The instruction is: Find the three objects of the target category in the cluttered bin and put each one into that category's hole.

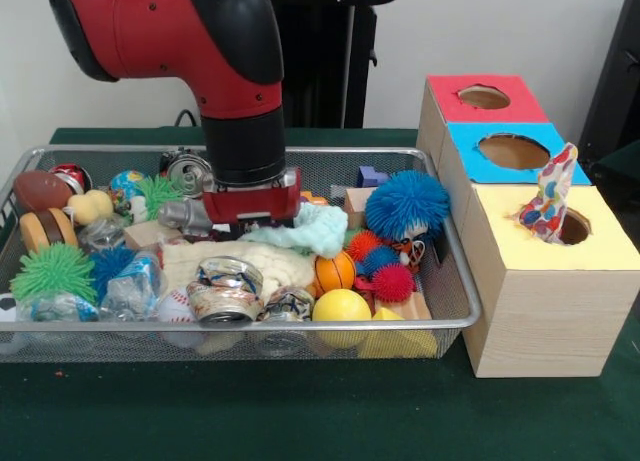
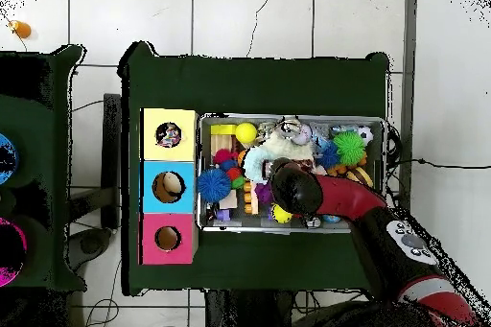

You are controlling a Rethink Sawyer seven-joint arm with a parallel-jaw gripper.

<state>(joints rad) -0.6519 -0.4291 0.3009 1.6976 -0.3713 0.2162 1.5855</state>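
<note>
Silver wire-mesh bin (image 1: 455,326) fills frame's centre-left, packed with clutter. Spotted cloth (image 1: 549,205) sticks upright from yellow-surround hole (image 1: 574,227), right of frame, half inside. Other cloths, light blue and cream, discernible in bin.

red arm (image 1: 240,111) over bin (image 1: 455,321), spotted cloth (image 1: 548,206) in yellow hole (image 1: 572,226)

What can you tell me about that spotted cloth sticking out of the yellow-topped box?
The spotted cloth is soft white fabric with red, blue and yellow spots. It stands up in a narrow crumpled peak, its lower end tucked into the round hole in the yellow-topped box, leaning on the hole's left edge. From overhead it shows as a patterned patch inside the hole. Nothing else touches it.
</note>
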